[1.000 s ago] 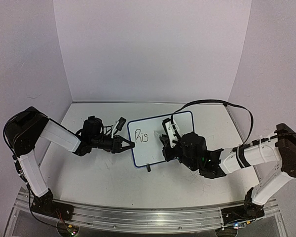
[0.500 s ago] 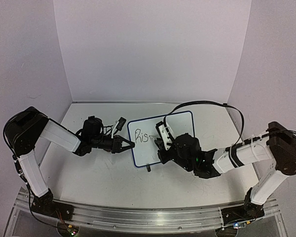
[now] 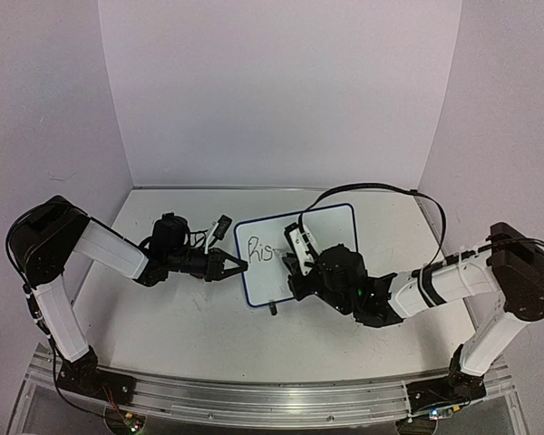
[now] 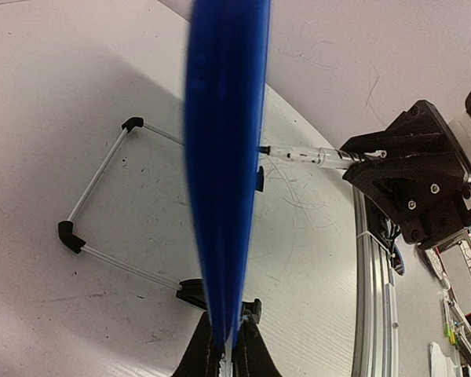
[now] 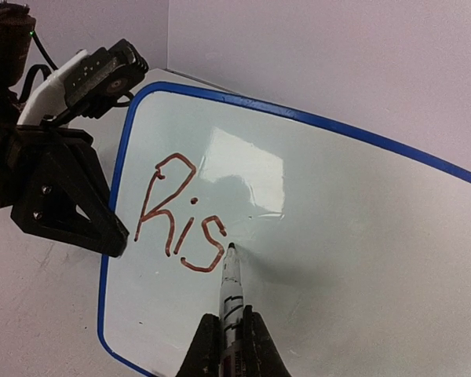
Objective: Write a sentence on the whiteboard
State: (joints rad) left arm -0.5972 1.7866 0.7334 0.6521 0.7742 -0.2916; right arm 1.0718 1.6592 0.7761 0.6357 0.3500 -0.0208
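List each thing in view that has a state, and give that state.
whiteboard: propped on its wire stand, mostly blank.
sentence: unfinished, only "Ris" written.
marker: uncapped, tip at the board after the "s".
left gripper: shut on the whiteboard's edge.
right gripper: shut on the marker.

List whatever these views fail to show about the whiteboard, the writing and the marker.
- Left wrist: the whiteboard is edge-on and blurred, so its writing face is hidden.
- Right wrist: the marker barrel and the board's right end are cut off by the frame.
- Top external: the sentence is too small to read surely; the right gripper hides the marker tip.
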